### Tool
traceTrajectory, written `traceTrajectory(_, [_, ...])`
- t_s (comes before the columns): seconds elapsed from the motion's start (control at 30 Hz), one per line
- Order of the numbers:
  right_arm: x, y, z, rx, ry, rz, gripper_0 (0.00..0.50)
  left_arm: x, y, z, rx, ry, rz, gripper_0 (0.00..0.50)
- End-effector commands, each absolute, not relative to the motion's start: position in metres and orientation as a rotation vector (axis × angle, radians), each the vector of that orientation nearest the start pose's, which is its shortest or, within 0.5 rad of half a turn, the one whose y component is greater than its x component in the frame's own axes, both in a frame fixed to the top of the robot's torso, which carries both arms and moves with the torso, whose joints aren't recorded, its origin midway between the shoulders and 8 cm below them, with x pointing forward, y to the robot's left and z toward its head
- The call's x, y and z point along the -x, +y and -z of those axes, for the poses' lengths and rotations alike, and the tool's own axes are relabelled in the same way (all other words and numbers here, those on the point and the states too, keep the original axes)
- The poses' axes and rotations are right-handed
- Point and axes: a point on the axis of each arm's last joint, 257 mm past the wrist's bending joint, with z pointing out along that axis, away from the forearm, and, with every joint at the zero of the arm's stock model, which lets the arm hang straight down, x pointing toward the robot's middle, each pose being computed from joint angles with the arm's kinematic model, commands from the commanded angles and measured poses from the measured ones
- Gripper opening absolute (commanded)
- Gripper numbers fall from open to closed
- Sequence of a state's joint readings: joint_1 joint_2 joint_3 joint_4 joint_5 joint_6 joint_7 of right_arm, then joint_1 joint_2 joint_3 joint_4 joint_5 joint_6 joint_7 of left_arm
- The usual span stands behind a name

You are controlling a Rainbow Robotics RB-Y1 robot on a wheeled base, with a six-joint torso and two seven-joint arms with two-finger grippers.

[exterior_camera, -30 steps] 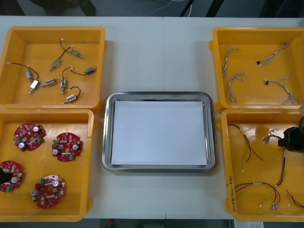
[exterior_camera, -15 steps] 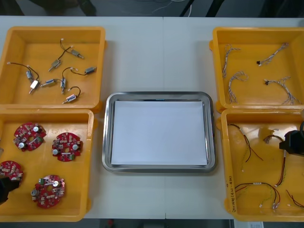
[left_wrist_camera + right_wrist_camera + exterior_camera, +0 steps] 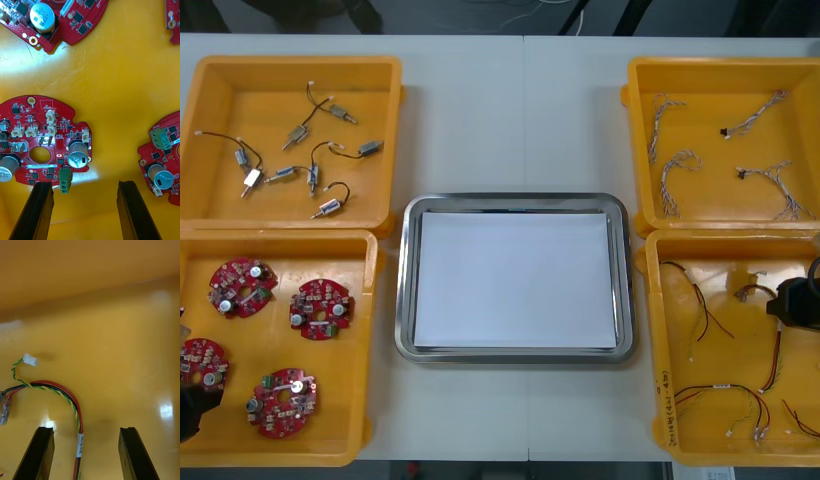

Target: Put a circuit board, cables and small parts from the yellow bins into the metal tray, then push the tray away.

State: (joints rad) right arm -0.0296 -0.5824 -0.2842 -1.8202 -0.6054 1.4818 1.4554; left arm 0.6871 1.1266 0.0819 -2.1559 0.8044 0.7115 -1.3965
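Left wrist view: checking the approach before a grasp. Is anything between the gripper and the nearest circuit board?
Nothing visible does. The left gripper is open just short of the circuit board, bare yellow bin floor around it, nothing on it. The right gripper is over the near right bin.

You get bright, even light from above in the front view. The table [image 3: 480, 110] is lit flat. The white inside of the metal tray [image 3: 408, 300] is the brightest area, while its rim mirrors dark and pale streaks. The yellow bins [image 3: 290, 70] throw only soft, narrow shadows onto the table at their edges.

In the right wrist view, the near right bin [image 3: 112, 352] has a glossy floor with small white glare spots, one just beside the red and yellow cable [image 3: 48, 383], which drops a soft shadow.

In the left wrist view, a white glare patch sits on the near left bin [image 3: 123, 75], at the circuit board [image 3: 63, 123] edge.
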Motion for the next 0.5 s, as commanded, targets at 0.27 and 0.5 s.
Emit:
traceTrajectory(0.27, [-0.394, -0.414, 0.316, -0.286, 2.648, -0.048, 0.5, -0.275, 0.425, 0.329, -0.477, 2.542, -0.119, 0.5])
traceTrajectory(0.5, [-0.393, -0.415, 0.319, -0.289, 2.635, -0.05, 0.5, -0.283, 0.43, 0.332, -0.478, 2.527, -0.123, 0.5])
